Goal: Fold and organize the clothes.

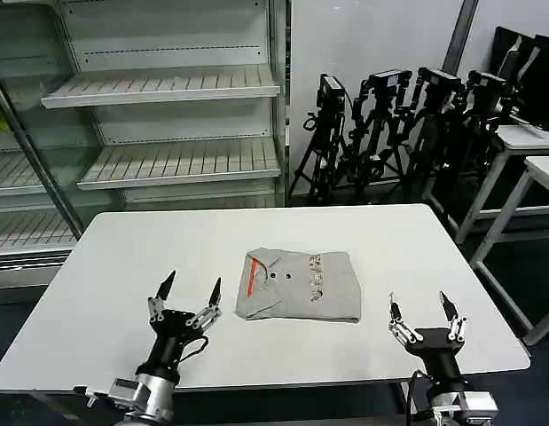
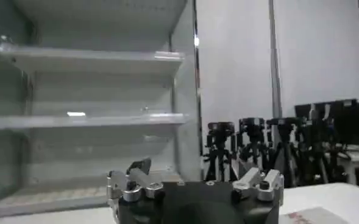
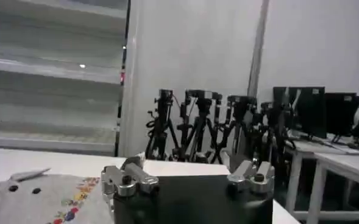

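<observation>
The folded clothes (image 1: 298, 285) are laid flat as one light grey bundle near the middle of the white table (image 1: 114, 266), orange-red stripe and multicolour print facing up. The left gripper (image 1: 192, 292) is held near the bundle's left edge, fingers spread, grasping nothing. The right gripper (image 1: 418, 303) is positioned beyond the bundle's right edge, fingers likewise spread and empty. Shelving (image 1: 159, 124) and tripods (image 1: 389, 124) are located behind the table.

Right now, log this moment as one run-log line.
light grey folded fabric top: table centre | left gripper: open, empty | right gripper: open, empty
</observation>
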### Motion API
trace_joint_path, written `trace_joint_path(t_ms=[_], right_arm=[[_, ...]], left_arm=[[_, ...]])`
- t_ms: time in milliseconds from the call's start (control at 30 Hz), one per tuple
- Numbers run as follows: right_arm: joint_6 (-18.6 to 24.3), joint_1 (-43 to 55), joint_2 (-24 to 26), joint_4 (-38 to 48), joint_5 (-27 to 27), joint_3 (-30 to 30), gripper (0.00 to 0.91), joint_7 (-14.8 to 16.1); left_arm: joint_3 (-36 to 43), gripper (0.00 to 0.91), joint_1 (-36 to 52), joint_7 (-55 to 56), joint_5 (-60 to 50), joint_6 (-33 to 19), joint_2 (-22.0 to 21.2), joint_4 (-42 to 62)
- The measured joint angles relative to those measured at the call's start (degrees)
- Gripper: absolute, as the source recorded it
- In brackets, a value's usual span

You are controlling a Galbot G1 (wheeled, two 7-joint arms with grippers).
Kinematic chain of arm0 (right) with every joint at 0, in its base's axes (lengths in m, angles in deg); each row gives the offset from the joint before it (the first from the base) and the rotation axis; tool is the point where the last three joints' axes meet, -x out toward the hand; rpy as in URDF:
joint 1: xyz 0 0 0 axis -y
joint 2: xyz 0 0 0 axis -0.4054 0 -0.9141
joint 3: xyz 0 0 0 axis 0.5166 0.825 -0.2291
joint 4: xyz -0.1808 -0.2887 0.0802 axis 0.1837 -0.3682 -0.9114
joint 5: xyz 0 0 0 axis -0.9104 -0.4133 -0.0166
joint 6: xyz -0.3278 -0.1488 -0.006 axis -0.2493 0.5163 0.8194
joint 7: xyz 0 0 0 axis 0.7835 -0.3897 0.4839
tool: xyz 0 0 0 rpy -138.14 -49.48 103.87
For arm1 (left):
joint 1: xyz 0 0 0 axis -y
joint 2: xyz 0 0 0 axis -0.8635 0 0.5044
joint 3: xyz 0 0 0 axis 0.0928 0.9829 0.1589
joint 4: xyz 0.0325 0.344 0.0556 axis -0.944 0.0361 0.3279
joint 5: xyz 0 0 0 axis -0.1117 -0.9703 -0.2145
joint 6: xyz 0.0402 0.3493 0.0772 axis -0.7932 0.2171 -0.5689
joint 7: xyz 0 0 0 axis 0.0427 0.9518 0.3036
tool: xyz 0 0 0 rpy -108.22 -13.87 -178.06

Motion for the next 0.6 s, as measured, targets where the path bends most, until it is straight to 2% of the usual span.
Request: trace_joint_path(t_ms=[600], right_arm=[[1.35,1.12,0.16,0.98,-0.64,1.0,0.907,-0.04]], left_arm=[[-0.99,0.907,-4.17,-0.65,-4.07,-1.32,-1.73,-2.03]])
